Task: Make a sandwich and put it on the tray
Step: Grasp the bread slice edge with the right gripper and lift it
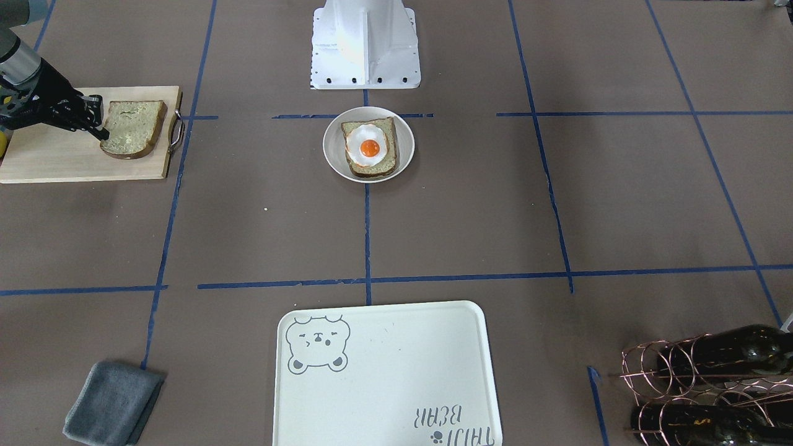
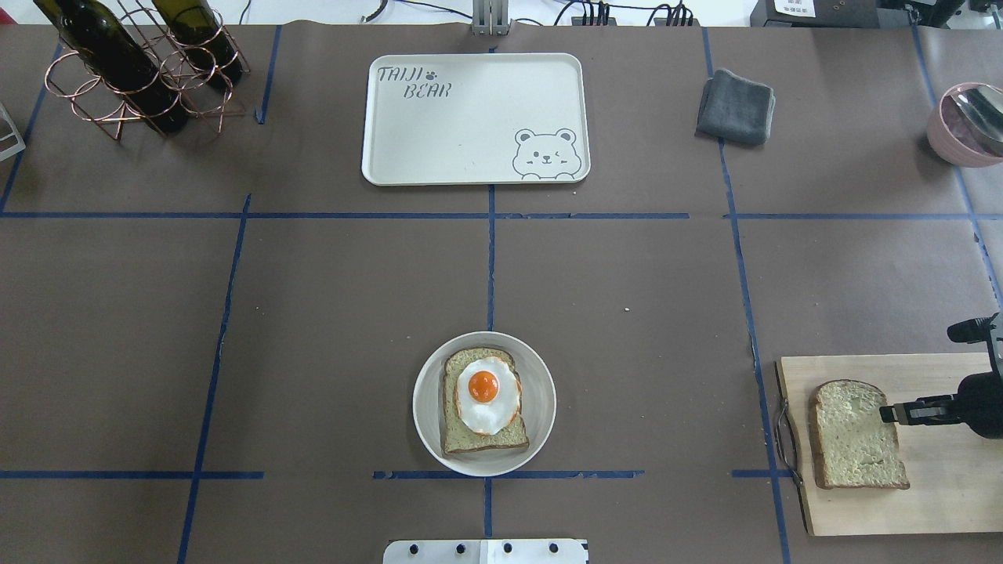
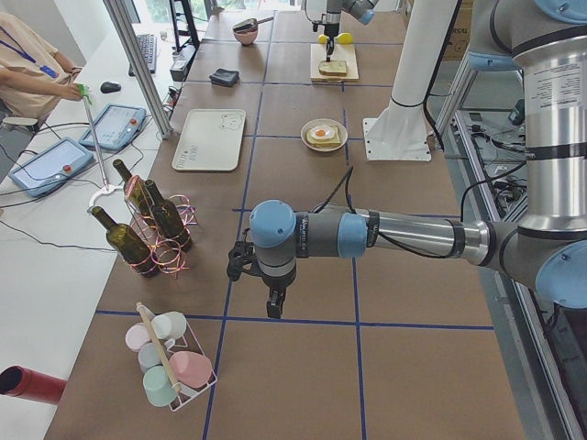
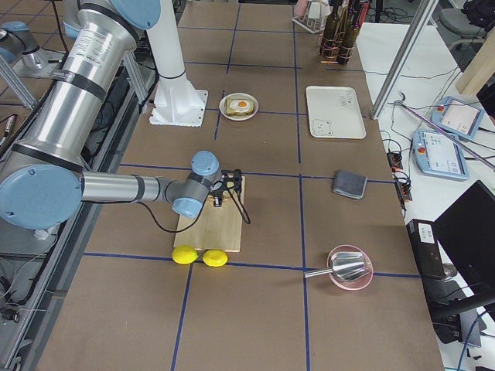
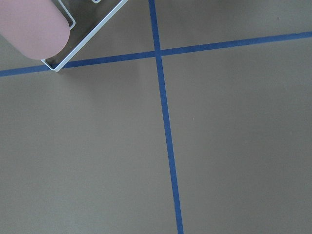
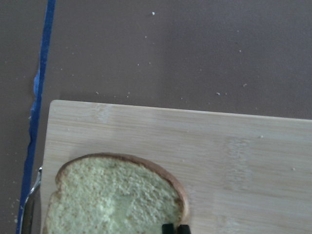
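The sandwich is not yet assembled. We see the egg-topped slice (image 2: 483, 399) lying in a round white bowl (image 2: 546, 407) near the robot, at the middle of the bench (image 2: 313, 313). The plain slice (image 2: 858, 435) lies flat on a pale wooden cutting board (image 2: 940, 486) at the near right.

The right tool (image 2: 889, 413) reaches in low over the board from the right. Its tip is at the right edge of the plain slice. In the wrist view its two fingertips (image 6: 169, 228) sit almost together with only a thin slit between them, right at the brown crust. We cannot tell whether they pinch it.

The tray (image 2: 470, 133) lies at the far side of the bench, in line with the bowl and well apart from it.

The left tool (image 3: 272, 307) hangs above the bench far to the left, near a wire rack of mugs (image 3: 174, 362). We cannot tell how far it is open.
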Tool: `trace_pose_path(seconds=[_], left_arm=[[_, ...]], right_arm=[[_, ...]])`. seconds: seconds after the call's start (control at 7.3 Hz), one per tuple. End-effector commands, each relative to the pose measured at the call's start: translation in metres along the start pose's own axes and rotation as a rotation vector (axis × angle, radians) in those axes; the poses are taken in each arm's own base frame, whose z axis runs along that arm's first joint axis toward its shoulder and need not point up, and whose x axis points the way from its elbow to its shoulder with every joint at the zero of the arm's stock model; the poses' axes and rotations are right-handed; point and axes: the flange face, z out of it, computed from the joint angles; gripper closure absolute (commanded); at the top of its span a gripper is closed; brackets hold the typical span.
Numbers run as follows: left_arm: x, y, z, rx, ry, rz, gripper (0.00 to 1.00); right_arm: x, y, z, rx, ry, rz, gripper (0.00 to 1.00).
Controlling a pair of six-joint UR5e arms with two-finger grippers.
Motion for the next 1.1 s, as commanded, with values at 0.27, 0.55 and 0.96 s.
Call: trace_pose_path(seconds=[0.27,0.55,0.96], left_arm=[[0.000,0.000,0.000,0.000,0.000,0.000,0.00],[0.000,0.000,0.001,-0.002,0.000,0.002,0.00],[0.002,-0.001,0.004,-0.008,0.001,0.005,0.00]], right_arm=[[-0.043,-0.006,-0.037,-0.042,-0.191,-0.049,1.00],[-0.096,-0.042,-0.041,-0.003,-0.301,-0.114,1.00],[-0.249,-0.131,-0.029,0.041,-0.422,-0.209,1.00]])
